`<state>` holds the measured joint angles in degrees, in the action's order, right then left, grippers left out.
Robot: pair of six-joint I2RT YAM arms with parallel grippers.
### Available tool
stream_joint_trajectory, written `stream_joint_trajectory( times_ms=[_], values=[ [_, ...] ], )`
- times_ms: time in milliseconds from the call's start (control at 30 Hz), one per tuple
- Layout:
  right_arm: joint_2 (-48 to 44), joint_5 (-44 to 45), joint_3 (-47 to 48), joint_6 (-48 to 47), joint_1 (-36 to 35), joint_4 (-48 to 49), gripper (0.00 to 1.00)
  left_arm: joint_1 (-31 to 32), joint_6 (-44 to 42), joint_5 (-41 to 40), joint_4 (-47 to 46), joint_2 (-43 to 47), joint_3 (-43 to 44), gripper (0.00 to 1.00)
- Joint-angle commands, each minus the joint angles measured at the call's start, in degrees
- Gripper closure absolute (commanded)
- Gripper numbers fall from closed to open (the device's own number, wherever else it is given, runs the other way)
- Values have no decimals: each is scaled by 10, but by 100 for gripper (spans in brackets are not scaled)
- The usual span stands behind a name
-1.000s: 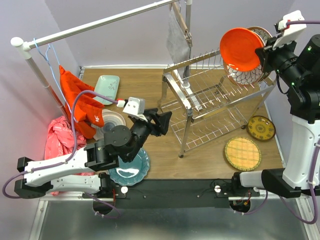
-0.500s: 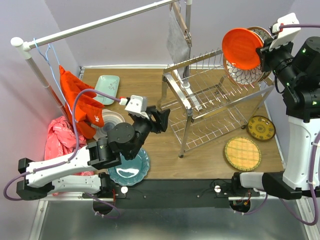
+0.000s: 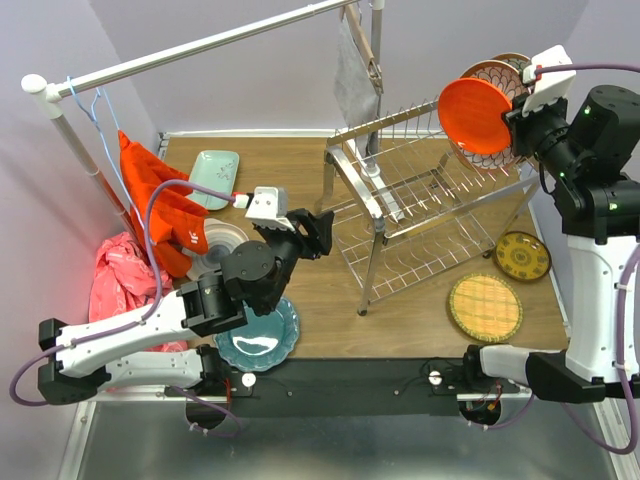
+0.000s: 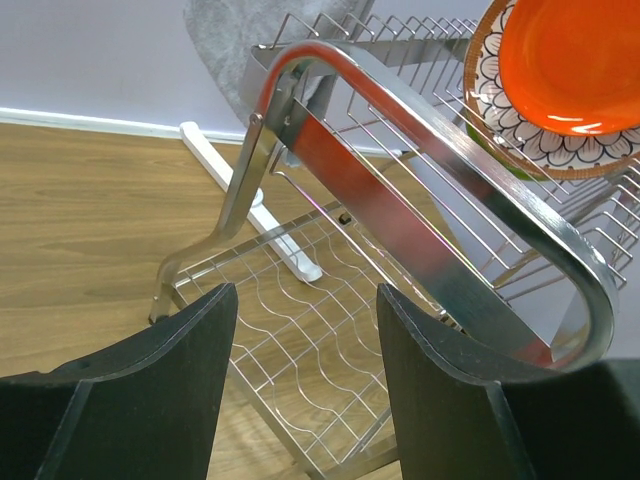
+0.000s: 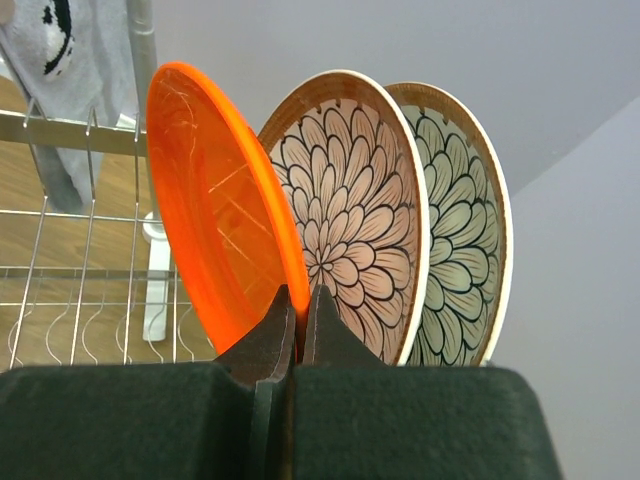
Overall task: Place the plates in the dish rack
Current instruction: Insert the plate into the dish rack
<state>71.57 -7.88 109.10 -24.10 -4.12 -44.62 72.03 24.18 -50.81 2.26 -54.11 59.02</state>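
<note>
Dish rack [image 3: 425,185]: two tiers of thin, shiny metal wire with wavy shelf grids, flat polished side bars and slanted legs, standing on the wooden tabletop [image 3: 330,300]. Orange plate [image 5: 215,230]: round, smooth and glossy, faintly scratched. It is held on edge above the right end of the upper tier, and the right jaws are pressed together on its lower rim. Whether it rests among the prongs cannot be told. Two floral plates, the nearer [image 5: 360,220] pinkish and the farther [image 5: 460,220] grey-green: brown-rimmed, with black-lined petals, upright side by side just beyond the orange one. Left jaws: matte black, apart and empty, raised over the tabletop near the rack's left legs. Teal plate [image 3: 262,340]: scalloped edge, flat on the tabletop, partly under the left arm. Yellow woven plate [image 3: 485,306] and a smaller dark-yellow patterned plate [image 3: 522,256]: flat on the tabletop, right of the rack. White-grey swirl plate [image 3: 222,240]: partly hidden by the left arm. Grey cloth [image 3: 355,75]: soft and speckled, hanging from a white rail [image 3: 200,45].
</note>
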Motion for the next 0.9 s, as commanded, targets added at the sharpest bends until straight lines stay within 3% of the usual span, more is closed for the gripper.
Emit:
stream_joint_trajectory(
  times_ms=[0,867],
  values=[
    [-3,22,-12,2,-5,43,99,-9,38,-25,-4,-4,-8,33],
    [14,134,-69,78,-40,67,99,-23,92,-10,11,-3,-28,33]
  ],
)
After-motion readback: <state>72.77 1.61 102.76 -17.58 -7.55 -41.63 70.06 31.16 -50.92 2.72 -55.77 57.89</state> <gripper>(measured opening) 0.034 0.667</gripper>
